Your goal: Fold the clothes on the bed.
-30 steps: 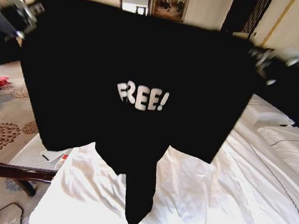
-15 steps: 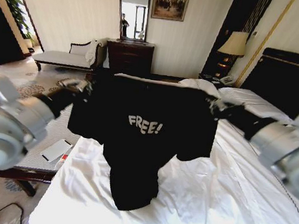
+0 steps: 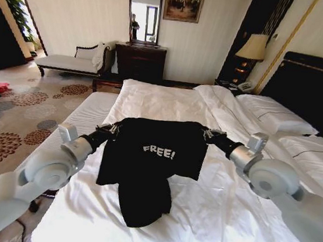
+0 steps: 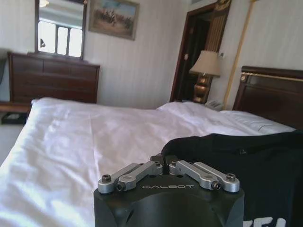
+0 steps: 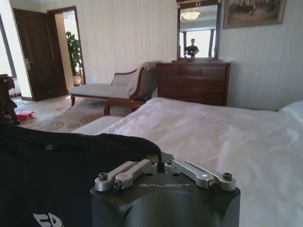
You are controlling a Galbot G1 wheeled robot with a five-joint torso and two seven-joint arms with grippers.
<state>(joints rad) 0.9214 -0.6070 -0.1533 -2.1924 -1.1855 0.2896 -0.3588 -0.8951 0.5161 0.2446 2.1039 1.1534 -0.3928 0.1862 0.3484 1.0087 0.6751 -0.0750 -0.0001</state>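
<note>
1. Left gripper is pinching the black T-shirt at its left shoulder, fingers closed on the fabric.
2. T-shirt is hanging stretched between both grippers, its lower part lying on the bed.
3. Right gripper is clamping the right shoulder, closed.
</note>
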